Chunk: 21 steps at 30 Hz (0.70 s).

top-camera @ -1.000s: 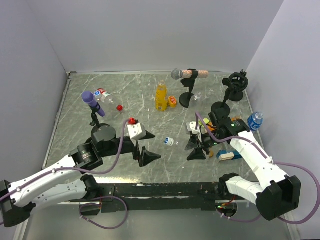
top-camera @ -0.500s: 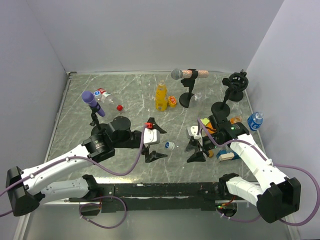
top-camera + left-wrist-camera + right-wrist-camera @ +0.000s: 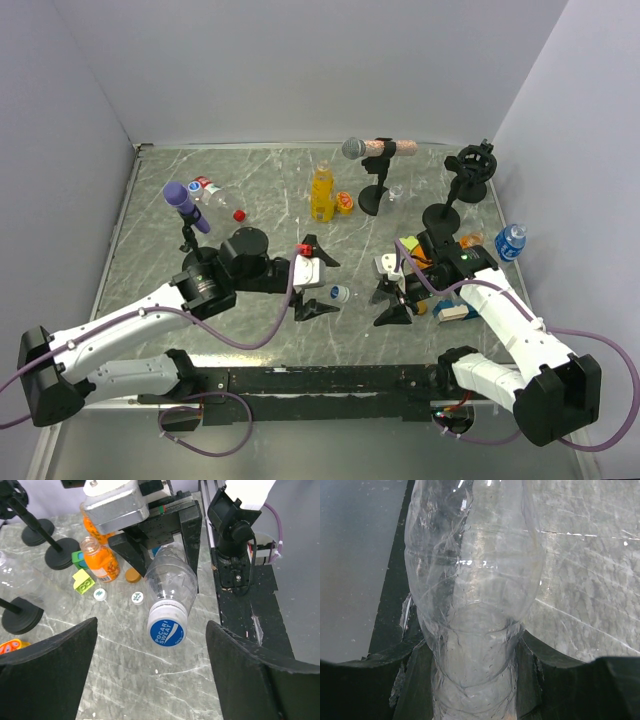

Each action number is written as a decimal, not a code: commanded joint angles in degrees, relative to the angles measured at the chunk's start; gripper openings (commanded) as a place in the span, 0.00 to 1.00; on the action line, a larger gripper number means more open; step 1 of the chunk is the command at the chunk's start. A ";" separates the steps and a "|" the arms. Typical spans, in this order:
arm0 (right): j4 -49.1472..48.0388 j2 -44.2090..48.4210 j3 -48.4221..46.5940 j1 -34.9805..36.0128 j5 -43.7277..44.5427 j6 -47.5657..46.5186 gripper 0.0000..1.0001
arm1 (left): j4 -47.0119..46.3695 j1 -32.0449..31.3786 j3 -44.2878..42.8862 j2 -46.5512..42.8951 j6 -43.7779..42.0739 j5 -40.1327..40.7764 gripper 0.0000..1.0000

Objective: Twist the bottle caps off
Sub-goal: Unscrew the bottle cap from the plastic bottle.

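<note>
right gripper (image 3: 470, 680) is clenched on the body of a clear bottle (image 3: 172, 580), holding it on its side well above the table (image 3: 260, 170) with the cap end aimed at the left arm. The blue cap (image 3: 166, 630) is on the neck, its white "Pocari Sweat" print facing the left wrist cam. left gripper (image 3: 330, 285) is released with jaws spread wide, one of its fingers (image 3: 47, 672) on each side of the cap. There's a clear gap on both sides and no contact, and the cap sits about level with the fingertips, roughly centred. Other task items: yellow-orange juice bottle (image 3: 322, 192) upright at back centre, can't tell its cap state. Red-white labelled bottle (image 3: 205, 190) lies back left, with a loose red cap (image 3: 239, 214) on the table near it. Blue-labelled bottle (image 3: 511, 242) is at the right edge with a blue top. Behind the right gripper: a small orange bottle (image 3: 100, 562) upright with an open neck, green and yellow blocks (image 3: 82, 577) beside it, a brown disc (image 3: 132, 575) and two small white round pieces (image 3: 137, 597). Purple mic (image 3: 185, 205) and grey mic (image 3: 352, 148) are on stands.
</note>
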<state>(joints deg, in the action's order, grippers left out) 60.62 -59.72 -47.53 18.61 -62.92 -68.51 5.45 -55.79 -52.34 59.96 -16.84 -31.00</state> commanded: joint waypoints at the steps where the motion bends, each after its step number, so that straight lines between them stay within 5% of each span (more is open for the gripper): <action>1: -0.68 0.75 -0.11 -0.07 -3.27 -2.51 0.31 | -0.10 0.24 -2.77 2.08 -2.05 -3.01 0.88; 9: -1.29 0.93 -0.02 -0.07 -2.65 -1.80 0.31 | 0.53 0.42 -2.95 2.70 -2.06 -4.42 0.75; 21: -1.56 0.92 0.24 -0.07 -2.39 -1.36 0.30 | -3.78 0.51 0.57 -0.46 0.41 -2.92 0.70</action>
<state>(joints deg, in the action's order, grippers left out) 60.55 -59.72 -47.53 18.59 -62.87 -68.45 4.80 -55.46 -52.27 60.62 -16.84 -33.17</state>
